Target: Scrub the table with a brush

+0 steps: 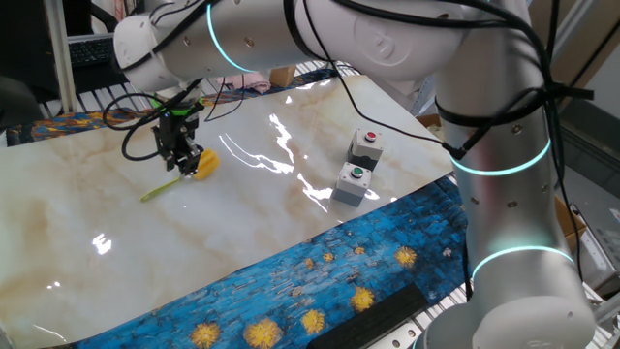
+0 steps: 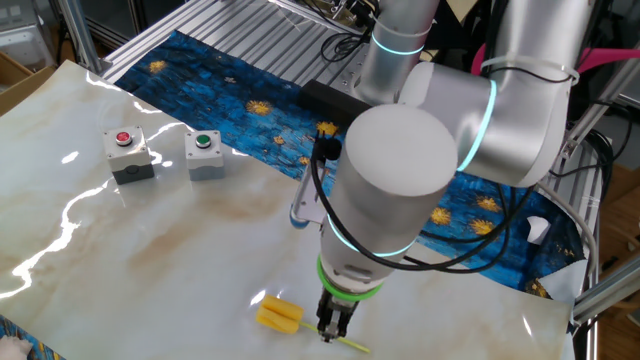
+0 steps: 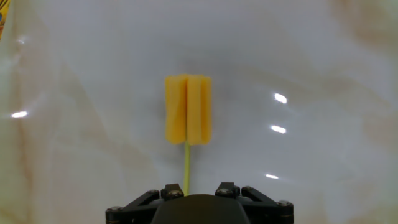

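- End effector is seen partly open above the brush handle, head just ahead on the worktop.
- Scrubbing step judged not started; grasp of the brush needed next.

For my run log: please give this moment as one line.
gripper: down over brush handle | brush: flat on table | scrubbing: not visible

One fixed view looks down across the table from its flowered-cloth edge; the other faces back from roughly the opposite edge. The hand view looks straight down, close. All three share the brush.
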Motion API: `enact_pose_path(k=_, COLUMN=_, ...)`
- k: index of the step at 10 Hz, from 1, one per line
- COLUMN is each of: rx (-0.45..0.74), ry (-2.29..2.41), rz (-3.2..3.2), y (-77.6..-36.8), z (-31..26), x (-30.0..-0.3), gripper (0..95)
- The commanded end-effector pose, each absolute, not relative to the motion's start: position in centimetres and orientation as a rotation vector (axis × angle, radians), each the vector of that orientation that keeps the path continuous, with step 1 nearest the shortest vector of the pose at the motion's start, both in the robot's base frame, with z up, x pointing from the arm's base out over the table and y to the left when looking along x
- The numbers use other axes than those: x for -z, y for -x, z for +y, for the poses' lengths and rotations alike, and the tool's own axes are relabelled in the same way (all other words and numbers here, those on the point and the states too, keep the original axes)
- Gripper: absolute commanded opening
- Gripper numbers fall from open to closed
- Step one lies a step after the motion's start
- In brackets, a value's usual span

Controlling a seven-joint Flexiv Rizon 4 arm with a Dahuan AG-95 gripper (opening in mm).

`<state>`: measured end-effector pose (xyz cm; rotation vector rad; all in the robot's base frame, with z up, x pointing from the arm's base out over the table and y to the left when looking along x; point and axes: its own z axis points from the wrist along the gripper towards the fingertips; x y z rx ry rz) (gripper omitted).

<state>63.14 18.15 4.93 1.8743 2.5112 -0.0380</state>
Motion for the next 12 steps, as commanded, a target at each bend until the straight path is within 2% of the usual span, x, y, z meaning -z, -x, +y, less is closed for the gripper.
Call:
enact_pose_path(k=1, rx=0.052, ry=-1.858, rz=2.515, y=-63.02, z=18.09, x=-5.04, gripper=19.0)
enact_pose_path(k=2, rx=0.079, ry=-1.830, rz=2.521, y=-63.02, z=18.09, x=-5.05, gripper=19.0)
enact_pose_path(k=3, rx=0.078, ry=-1.812, rz=2.542, y=-63.02, z=18.09, x=-5.05, gripper=0.0)
enact_pose_path(k=6, rx=0.125, ry=-1.791, rz=2.539, y=-63.02, z=18.09, x=-5.05, gripper=0.0)
enact_pose_path(k=12, rx=0.021, ry=-1.933, rz=2.547, y=-63.02, z=18.09, x=-5.05, gripper=0.0)
